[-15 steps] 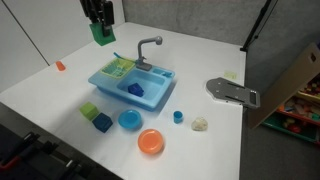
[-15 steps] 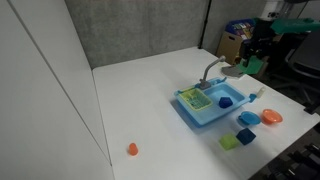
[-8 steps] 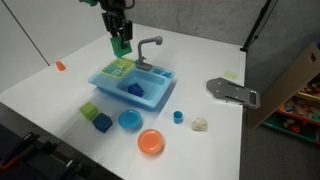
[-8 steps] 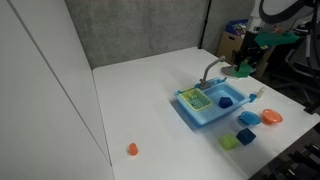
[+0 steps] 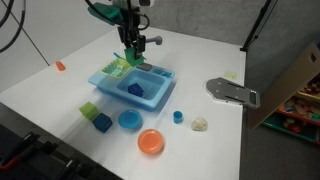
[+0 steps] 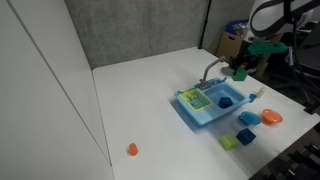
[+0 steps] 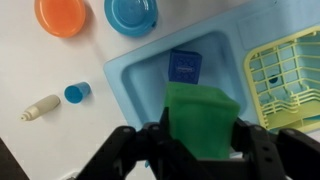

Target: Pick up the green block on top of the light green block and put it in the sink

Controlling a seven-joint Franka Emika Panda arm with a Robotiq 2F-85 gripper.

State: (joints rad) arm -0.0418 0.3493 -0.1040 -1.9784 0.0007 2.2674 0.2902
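Wrist view looks down past the gripper [image 7: 202,140]: its two fingers are closed on the green block [image 7: 200,112] and hold it in the air above the sink [image 7: 135,85]. One blue cube [image 7: 184,66] lies on the floor of the basin, beside the yellow-green rack [image 7: 285,75]. In an exterior view the light green block [image 5: 89,111] stands on the table [image 5: 50,95] near the sink, with nothing on top, well apart from the gripper.
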